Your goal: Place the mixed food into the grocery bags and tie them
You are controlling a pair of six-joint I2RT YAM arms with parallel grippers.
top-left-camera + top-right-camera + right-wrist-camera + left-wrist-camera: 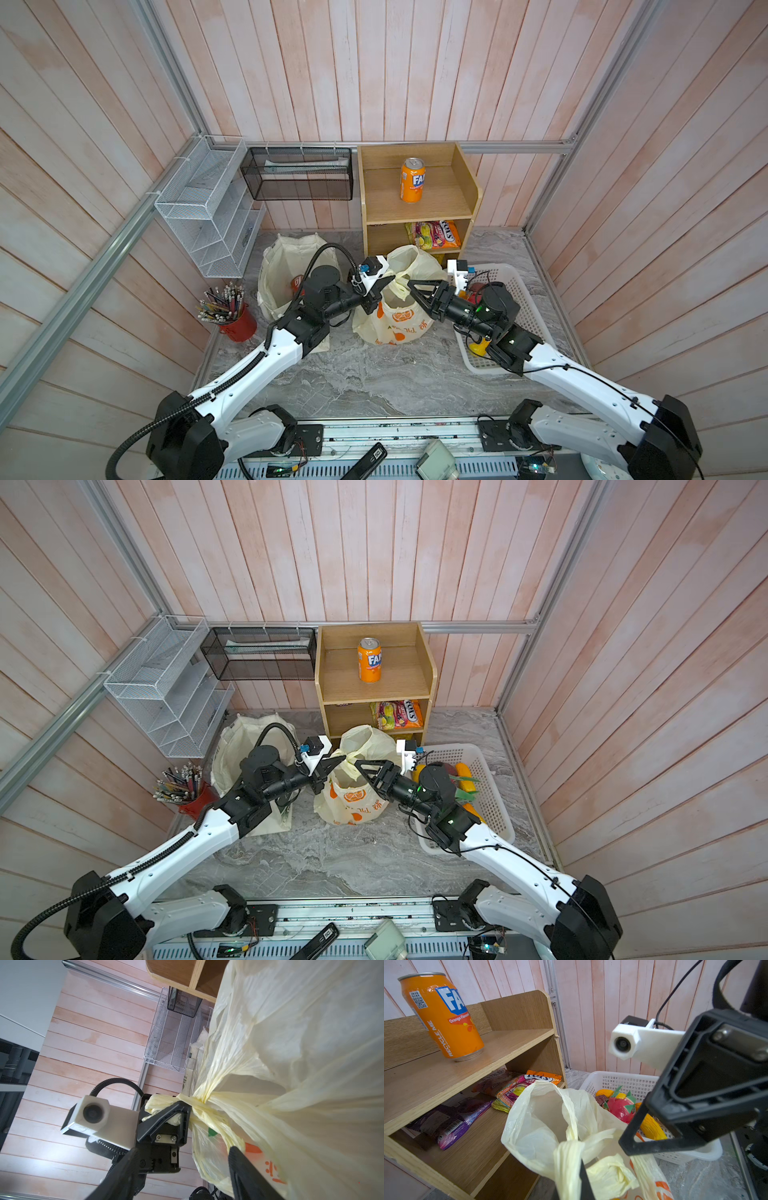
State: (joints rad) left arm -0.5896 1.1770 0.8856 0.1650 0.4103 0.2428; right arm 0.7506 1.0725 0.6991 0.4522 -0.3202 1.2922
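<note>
Nearest on the marble tabletop [374, 386], mid-table, stands the pale-yellow plastic bag [395, 322], its two handles crossed into a loose first knot [200, 1101] above its mouth. At 9 o'clock of that knot the left gripper [390, 281] has its fingers pressed together on one handle end, most likely to anchor it and keep the wrap taut. At 3 o'clock the right gripper [415, 293] has its fingers spread and holds nothing. One finger lies just beside the other handle strand [218, 1126], a stance that suits taking a fresh hold for the pull. At 9 o'clock of the bag, behind the left arm, the cream cloth tote [282, 266] stands upright with its mouth untied, so its tie looks yet to be done. At 3 o'clock the white basket [521, 291] holds toy fruits [652, 1128]; the right arm hides some, so I cannot count them. No cola can or teal packet shows in the open. Farthest, at 12 o'clock, the wooden shelf [440, 199] bears the Fanta can [412, 179] and, lower down, the candy packet [436, 235]. Counted: two arms, two bags, one basket, one shelf, one orange can.
</note>
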